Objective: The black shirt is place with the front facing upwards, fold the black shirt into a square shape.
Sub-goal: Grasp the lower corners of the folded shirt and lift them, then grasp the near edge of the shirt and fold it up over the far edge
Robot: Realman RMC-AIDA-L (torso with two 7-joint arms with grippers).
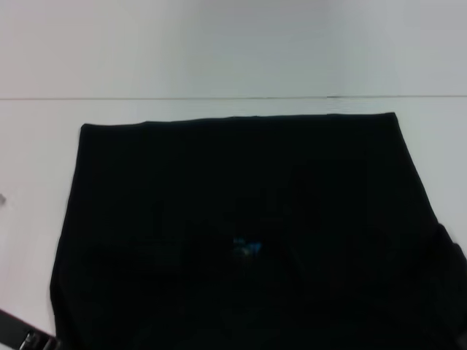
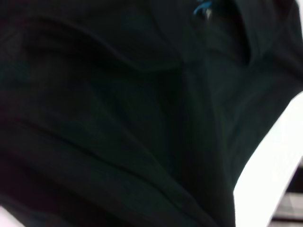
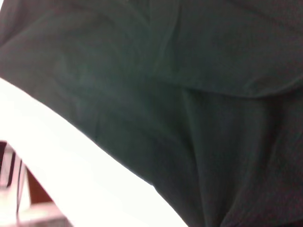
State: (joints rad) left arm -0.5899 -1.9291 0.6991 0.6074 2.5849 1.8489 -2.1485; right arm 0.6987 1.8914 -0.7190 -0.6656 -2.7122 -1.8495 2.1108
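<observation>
My left wrist camera looks at close range onto the black shirt [image 2: 118, 123], whose cloth fills nearly all of that picture in soft ridges and creases; neither this view nor any other shows my left end effector itself, so I cannot tell whether it is apart or together. My right wrist camera is likewise just over the same cloth, with one folded layer lying over another, and my right end effector is not to be seen either, so its state is equally unknown to me. Only the left wrist view shows the small blue neck label [image 2: 202, 8] up close at the collar; the right wrist view shows none of it, but it does show a long straight shirt edge running against the white counter [image 3: 61, 161]. From my head camera the whole picture comes together: a single shirt lies flat on the counter as a broad dark rectangle, its near part running off the lower edge of the view, the one blue label a faint spot near the middle of the near half, and its far straight edge lying square across the counter, short of a thin line that crosses the counter farther back.
</observation>
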